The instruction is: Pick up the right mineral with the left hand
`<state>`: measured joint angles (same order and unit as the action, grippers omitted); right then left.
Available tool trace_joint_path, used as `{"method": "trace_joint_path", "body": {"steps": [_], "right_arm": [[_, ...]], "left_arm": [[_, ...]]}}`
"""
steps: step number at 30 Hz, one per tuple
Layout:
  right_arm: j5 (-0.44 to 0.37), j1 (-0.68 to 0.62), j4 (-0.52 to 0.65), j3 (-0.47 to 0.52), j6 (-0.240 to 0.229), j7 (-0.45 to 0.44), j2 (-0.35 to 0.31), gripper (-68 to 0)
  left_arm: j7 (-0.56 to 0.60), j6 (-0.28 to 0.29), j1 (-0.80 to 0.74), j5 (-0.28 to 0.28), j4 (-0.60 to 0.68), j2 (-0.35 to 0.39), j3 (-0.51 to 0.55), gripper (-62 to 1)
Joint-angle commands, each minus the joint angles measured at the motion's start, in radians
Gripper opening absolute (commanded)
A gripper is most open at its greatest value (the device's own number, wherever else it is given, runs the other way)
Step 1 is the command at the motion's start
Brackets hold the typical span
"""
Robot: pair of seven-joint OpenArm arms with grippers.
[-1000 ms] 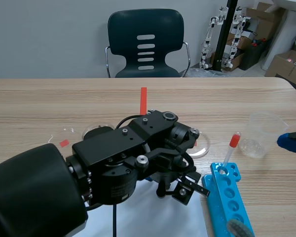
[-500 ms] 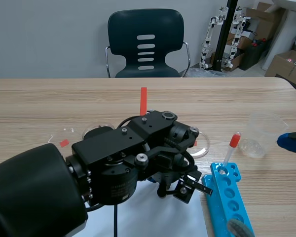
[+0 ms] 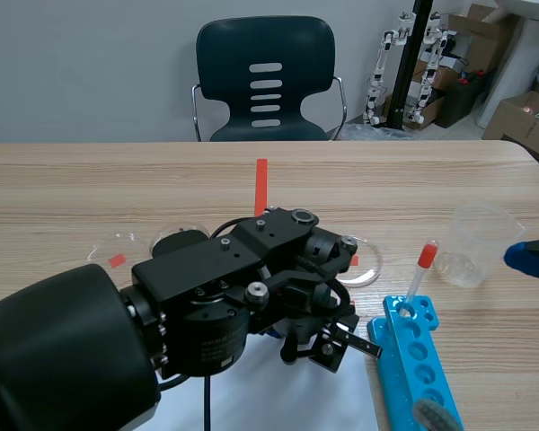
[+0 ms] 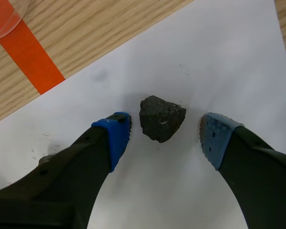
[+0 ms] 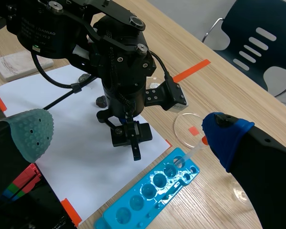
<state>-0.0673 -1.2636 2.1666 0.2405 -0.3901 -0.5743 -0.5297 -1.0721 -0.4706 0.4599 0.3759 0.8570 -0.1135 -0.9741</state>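
The left jaws are partly open and empty over the white paper point(image 4: 219, 57), one blue pad point(image 4: 115, 136) just beside the dark mineral point(image 4: 162, 118), the other pad point(image 4: 215, 136) farther off. I'd centre on the mineral, lower until both pads flank its middle, then close slowly so it doesn't skid.

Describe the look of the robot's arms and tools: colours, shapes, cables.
Left arm: black, blocky, silver screws, a black cable. Left tool: thick black fingers, dotted blue pads. Right tool: one grey-green pad, one blue.
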Motion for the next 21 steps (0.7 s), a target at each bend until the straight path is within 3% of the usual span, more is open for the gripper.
{"method": "trace_joint_path", "body": {"steps": [1,5,9,21], "right_arm": [[-0.011,0.003,0.007,0.000,-0.004,-0.011,-0.010,0.4],[-0.011,0.003,0.007,0.000,-0.004,-0.011,-0.010,0.4],[-0.011,0.003,0.007,0.000,-0.004,-0.011,-0.010,0.4],[-0.011,0.003,0.007,0.000,-0.004,-0.011,-0.010,0.4]], "left_arm": [[0.000,-0.002,0.003,-0.001,0.008,-0.034,0.000,-31.0],[0.000,-0.002,0.003,-0.001,0.008,-0.034,0.000,-32.2],[0.002,-0.002,0.003,-0.001,0.008,-0.034,0.000,-39.3],[0.002,-0.002,0.003,-0.001,0.008,-0.034,0.000,-46.1]]}}
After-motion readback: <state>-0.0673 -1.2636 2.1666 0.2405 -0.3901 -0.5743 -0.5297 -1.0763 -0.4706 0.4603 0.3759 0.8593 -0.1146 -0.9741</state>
